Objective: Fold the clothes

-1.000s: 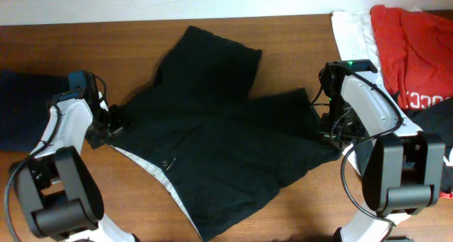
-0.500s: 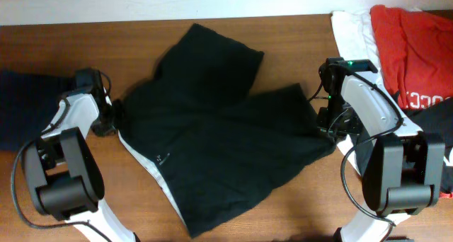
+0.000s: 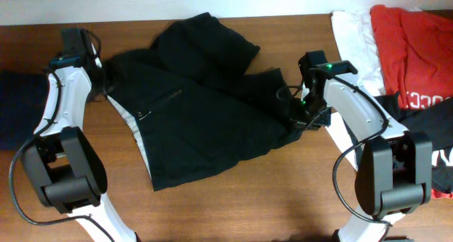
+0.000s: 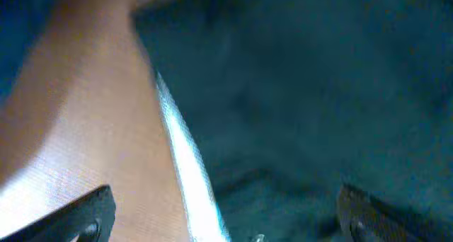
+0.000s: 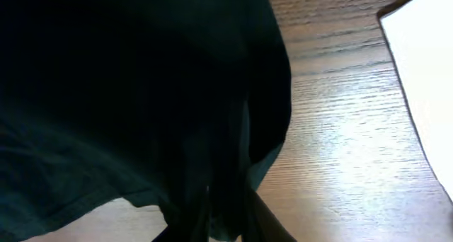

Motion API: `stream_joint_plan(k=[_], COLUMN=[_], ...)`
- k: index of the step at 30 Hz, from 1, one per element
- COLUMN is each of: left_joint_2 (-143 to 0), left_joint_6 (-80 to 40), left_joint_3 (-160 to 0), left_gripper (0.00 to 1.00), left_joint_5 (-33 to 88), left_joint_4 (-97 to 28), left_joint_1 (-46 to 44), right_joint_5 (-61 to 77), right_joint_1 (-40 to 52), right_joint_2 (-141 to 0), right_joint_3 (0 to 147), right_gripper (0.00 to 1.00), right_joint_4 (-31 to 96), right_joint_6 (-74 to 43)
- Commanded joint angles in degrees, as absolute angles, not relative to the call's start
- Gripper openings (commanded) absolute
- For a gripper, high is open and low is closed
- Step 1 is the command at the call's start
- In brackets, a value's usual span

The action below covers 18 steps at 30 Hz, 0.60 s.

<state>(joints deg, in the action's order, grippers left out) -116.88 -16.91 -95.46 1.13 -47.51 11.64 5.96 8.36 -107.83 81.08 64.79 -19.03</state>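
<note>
As right fingers (image 5: 267, 224) open at black garment (image 3: 205, 122) edge | table (image 3: 283, 196) front bare

Left wrist view blurred; black garment (image 5: 127, 93) hides right gripper (image 5: 219, 222) fingertips; red garment (image 3: 414, 44) cut by overhead's edge.

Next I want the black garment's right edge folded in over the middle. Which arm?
Right. The right gripper is opening on the black garment at that edge; the left gripper is open at the far upper-left corner.
</note>
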Motion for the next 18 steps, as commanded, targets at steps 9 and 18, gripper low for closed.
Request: stream_joint_plan(k=[9,18], left_joint_2=[-116.46,-116.46], left_joint_6=[-16.21,-16.25], left_joint_3=[-95.70,-95.66], left_gripper=[0.99,0.99], left_joint_5=[10.76,10.74], left_joint_4=[-66.39,-66.70], left_joint_1=[7.42,-1.61], right_joint_5=[-0.99,10.87], right_joint_1=[8.51,8.64], right_joint_2=[-106.54,-117.54], right_joint_3=[96.79,97.78], right_gripper=[0.85,0.82], right_joint_4=[51.86,22.59], right_joint_6=[-8.27,-7.73])
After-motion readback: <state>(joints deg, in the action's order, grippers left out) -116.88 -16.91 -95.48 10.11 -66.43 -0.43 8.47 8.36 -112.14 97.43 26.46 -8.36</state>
